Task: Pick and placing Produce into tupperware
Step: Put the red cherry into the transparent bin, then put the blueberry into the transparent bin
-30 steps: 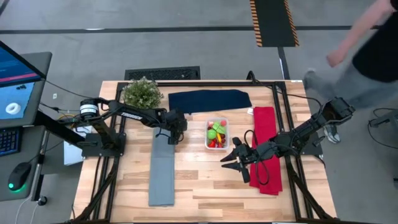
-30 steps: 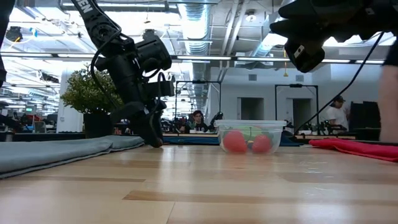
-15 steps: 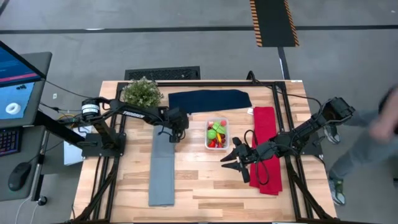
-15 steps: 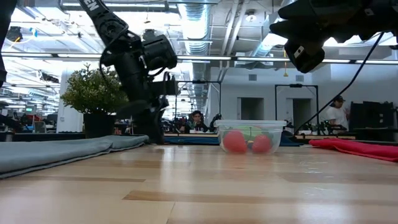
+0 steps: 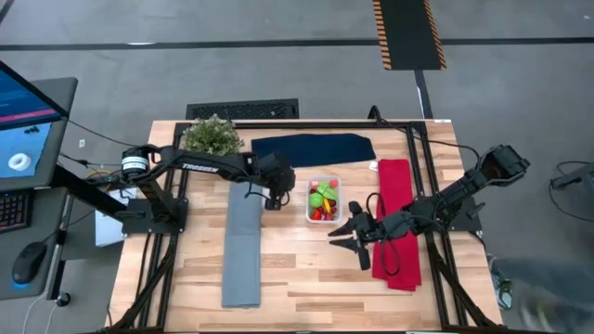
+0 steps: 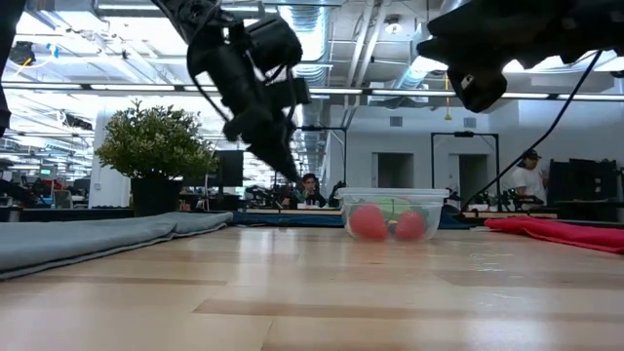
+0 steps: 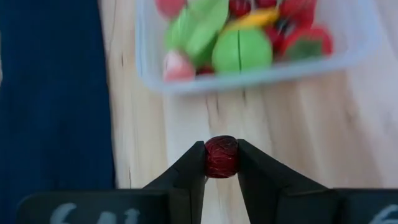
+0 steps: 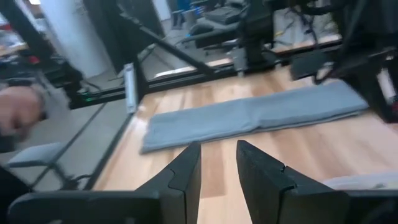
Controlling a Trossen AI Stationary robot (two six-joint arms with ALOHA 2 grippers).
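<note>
Most of the job looks done: the clear tub [image 5: 324, 200], at the centre of the high view on the tabletop [image 5: 297, 278], already holds a heap of toy produce [image 7: 239, 48], green, red and a sliver of yellow, and no loose pieces show on the bare wood. What seems left is one small dark red cherry [image 7: 221, 157], clamped between the fingers of the left claw [image 5: 275, 197], which hangs just left of the tub, above the gap between it and the grey cloth [image 5: 241, 246]. A second ago that claw was further left and lower, down at the top end of the grey cloth; it has since lifted and swung toward the tub. To the right, below the tub and beside the red cloth [image 5: 396, 223], the right claw [image 5: 345, 239] waits with fingers apart, unmoved.
</note>
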